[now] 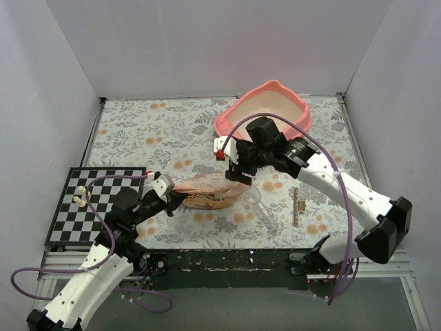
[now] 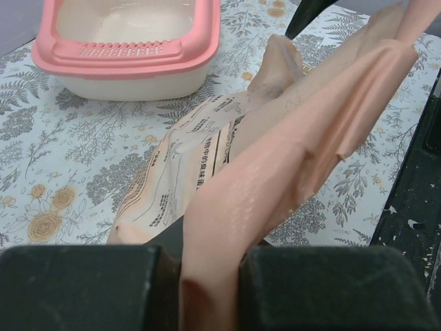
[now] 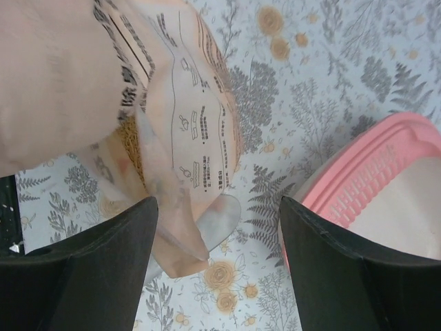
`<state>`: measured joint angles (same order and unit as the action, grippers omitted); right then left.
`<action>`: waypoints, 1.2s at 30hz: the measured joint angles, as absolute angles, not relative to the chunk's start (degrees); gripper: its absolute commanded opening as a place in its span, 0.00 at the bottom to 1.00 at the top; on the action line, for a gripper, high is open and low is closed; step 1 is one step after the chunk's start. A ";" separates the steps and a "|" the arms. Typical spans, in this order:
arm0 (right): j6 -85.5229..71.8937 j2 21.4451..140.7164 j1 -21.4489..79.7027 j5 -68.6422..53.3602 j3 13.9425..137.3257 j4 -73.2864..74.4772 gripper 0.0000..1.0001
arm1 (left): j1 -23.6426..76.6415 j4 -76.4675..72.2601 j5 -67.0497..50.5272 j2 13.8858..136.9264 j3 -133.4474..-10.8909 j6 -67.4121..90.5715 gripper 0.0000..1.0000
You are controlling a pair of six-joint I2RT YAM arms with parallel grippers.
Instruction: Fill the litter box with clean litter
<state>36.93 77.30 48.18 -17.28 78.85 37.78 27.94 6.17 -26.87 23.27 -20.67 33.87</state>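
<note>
The pink litter box (image 1: 272,110) stands at the back right, cream-white inside; it also shows in the left wrist view (image 2: 131,52) and the right wrist view (image 3: 386,193). An orange-peach printed bag (image 1: 210,192) lies at the table's middle. My left gripper (image 1: 172,198) is shut on the bag's left end, a fold pinched between its fingers (image 2: 210,252). My right gripper (image 1: 238,171) is open just above the bag's right end (image 3: 217,207), holding nothing. Tan granules of clean litter (image 3: 129,141) show through the bag's torn opening.
A clear plastic scoop (image 1: 263,208) lies on the flowered cloth to the right of the bag, partly under its end (image 3: 224,219). A black-and-white checkerboard (image 1: 96,207) with small pieces lies at the left. White walls close in the back and sides.
</note>
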 measured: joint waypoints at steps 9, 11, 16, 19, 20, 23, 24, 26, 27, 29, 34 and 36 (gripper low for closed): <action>39.59 86.74 46.83 -19.66 80.49 41.93 0.77 | 27.99 5.87 -25.69 19.99 -18.87 33.89 0.00; 39.70 87.83 46.85 -20.97 81.84 42.37 0.76 | 27.99 5.80 -25.61 20.03 -18.87 33.89 0.00; 40.23 88.88 46.98 -23.57 84.55 43.62 0.76 | 27.99 5.34 -25.41 20.40 -18.87 33.89 0.00; 40.73 88.90 47.11 -24.77 84.86 44.21 0.76 | 27.99 5.08 -25.15 20.56 -18.87 33.89 0.00; 40.82 88.88 47.24 -25.04 84.86 44.56 0.76 | 27.99 4.95 -25.02 20.69 -18.87 33.89 0.00; 41.01 88.90 47.90 -25.91 84.86 45.63 0.76 | 27.99 4.08 -24.82 21.50 -18.87 33.91 0.00; 41.08 88.88 48.23 -26.06 84.86 45.89 0.76 | 27.99 3.70 -24.82 21.93 -18.87 33.93 0.00; 41.21 88.90 48.80 -26.39 84.86 46.44 0.76 | 27.99 2.76 -24.82 22.85 -18.90 33.95 0.00; 41.28 88.92 49.04 -26.59 84.86 46.59 0.76 | 27.99 2.39 -24.82 23.27 -18.92 33.95 0.00; 41.58 89.03 49.65 -26.98 84.86 46.68 0.76 | 27.99 1.50 -24.82 24.23 -19.11 34.04 0.00; 42.19 89.25 50.48 -26.72 84.16 46.89 0.75 | 27.99 0.05 -24.86 26.57 -19.66 34.46 0.00; 42.19 89.32 51.33 -26.61 83.61 46.76 0.74 | 27.99 -0.67 -25.04 27.68 -19.86 34.61 0.00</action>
<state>42.19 89.32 51.33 -26.61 83.61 46.76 27.99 -0.67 -25.04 27.68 -19.86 34.61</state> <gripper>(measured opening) 0.756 0.040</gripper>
